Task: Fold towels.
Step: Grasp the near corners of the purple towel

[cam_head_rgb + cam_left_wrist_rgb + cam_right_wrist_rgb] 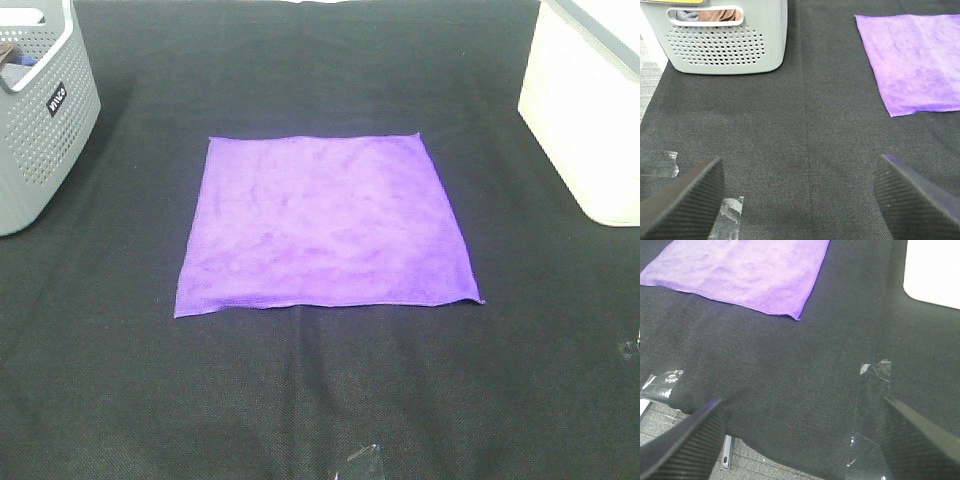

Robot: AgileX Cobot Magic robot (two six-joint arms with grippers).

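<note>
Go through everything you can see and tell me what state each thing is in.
Purple towel: spread flat, unfolded.
Grey basket: upright, fabric inside.
White bin: upright, contents hidden.
Left gripper: open, empty.
Right gripper: open, empty.

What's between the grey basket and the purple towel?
Only bare black tablecloth lies between the grey basket and the purple towel, seen in the exterior high view.

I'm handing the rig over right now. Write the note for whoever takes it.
Left gripper: open, empty, over the bare table, short of the towel.
Right gripper: open, empty, also short of the towel.
Towel: spread flat and unfolded mid-table, between the grey basket and the white bin.
Done: no fold yet.
Left: all the folding.
</note>
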